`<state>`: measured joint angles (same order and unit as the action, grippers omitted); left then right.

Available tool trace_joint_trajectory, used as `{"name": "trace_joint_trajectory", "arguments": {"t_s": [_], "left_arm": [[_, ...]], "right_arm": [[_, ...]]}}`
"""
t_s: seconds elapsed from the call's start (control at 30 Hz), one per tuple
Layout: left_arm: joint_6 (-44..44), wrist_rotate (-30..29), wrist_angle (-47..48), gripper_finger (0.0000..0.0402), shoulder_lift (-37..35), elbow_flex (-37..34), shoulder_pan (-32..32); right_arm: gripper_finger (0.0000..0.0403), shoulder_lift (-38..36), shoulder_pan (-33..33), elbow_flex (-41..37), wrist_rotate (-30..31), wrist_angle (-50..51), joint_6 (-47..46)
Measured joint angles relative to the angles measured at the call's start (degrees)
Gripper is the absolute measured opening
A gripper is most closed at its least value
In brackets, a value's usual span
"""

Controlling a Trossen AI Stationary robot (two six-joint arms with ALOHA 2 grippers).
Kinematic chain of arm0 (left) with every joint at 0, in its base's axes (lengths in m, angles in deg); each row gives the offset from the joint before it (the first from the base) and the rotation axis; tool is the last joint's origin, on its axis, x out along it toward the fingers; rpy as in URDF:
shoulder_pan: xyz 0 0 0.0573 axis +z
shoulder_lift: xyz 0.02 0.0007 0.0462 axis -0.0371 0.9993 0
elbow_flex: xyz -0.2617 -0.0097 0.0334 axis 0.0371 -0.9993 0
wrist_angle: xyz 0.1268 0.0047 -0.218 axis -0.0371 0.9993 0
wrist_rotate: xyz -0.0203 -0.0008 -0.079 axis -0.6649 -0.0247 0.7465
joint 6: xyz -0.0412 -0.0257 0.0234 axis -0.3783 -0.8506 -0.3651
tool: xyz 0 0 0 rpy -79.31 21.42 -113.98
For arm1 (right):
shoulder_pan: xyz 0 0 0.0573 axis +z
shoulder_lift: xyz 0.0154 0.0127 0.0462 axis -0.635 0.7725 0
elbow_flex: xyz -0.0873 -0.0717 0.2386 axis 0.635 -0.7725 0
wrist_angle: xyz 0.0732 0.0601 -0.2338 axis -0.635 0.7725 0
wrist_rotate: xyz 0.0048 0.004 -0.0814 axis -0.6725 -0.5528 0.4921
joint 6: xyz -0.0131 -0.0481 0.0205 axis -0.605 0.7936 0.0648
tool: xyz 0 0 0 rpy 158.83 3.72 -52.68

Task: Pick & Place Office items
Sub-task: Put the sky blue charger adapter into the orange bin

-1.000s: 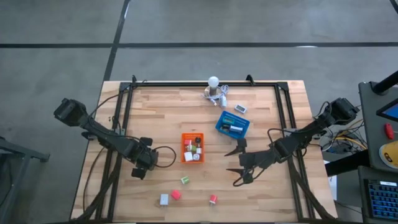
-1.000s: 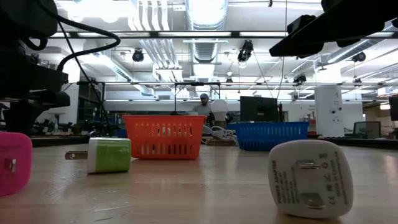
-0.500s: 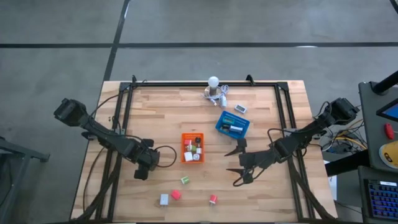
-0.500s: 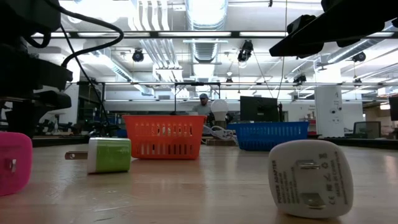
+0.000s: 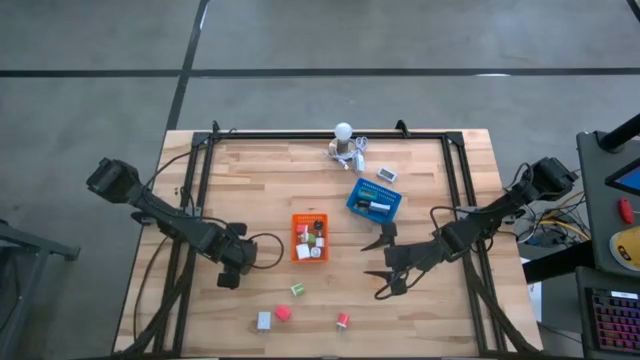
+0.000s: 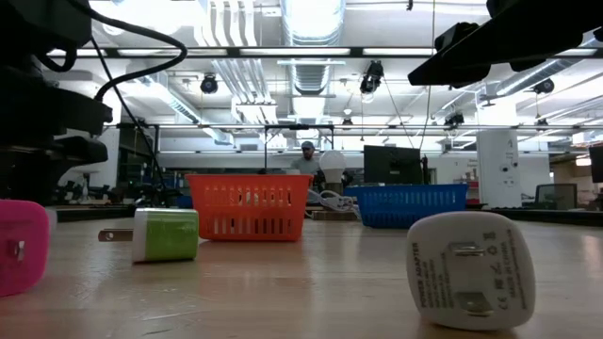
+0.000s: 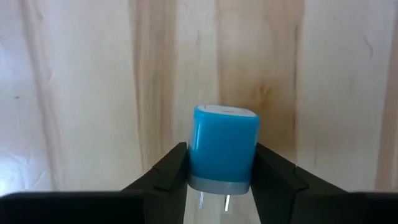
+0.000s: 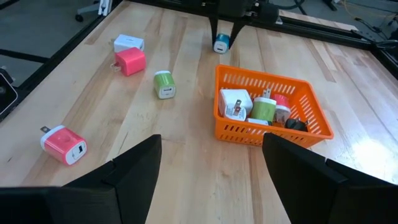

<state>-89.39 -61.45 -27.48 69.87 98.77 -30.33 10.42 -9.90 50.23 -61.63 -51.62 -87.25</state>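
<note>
My left gripper point(image 5: 229, 270) points down at the table's left part, left of the orange tray point(image 5: 310, 224), and is shut on a blue charger plug point(image 7: 222, 146), which also shows in the right wrist view point(image 8: 221, 43). My right gripper point(image 5: 379, 266) hangs open right of the orange tray, with nothing between its fingers. Loose office items lie near the front edge: a green plug point(image 5: 297, 290), a white one point(image 5: 264, 320), a pink one point(image 5: 283, 313) and a red one point(image 5: 343, 320). My left gripper pinches the blue plug between its two fingers, on two opposite sides near its grey pronged end point(image 7: 219, 182). The fingers come from above, pointing down. In the left wrist view the prongs point down and the blue end points up. Whether it rests on the table, I cannot tell.
The orange tray point(image 8: 225, 94) holds several plugs. A blue tray point(image 5: 358, 196) stands farther back, and a white bulb with cables point(image 5: 345, 140) sits at the far edge. Black rails point(image 5: 195, 190) run along the table's sides. Bare wood lies between the trays and the loose items.
My left gripper has turned a little on the spot, without travelling across the table. My right gripper and the loose items have kept still.
</note>
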Motion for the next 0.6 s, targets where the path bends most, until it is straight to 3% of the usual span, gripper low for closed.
{"name": "trace_joint_trajectory", "arguments": {"t_s": [0.33, 0.6], "left_arm": [[-0.59, -6.13, -5.56, 0.0133, 0.0, -0.11, 0.02], [-0.15, -12.37, -23.08, 0.0133, -0.04, -5.06, -0.04]], "right_arm": [[0.0263, 0.0, 0.0, 0.0, 0.0, 0.02, -0.2], [0.0251, 0.0, -0.02, -0.82, -0.01, -0.11, -0.73]]}}
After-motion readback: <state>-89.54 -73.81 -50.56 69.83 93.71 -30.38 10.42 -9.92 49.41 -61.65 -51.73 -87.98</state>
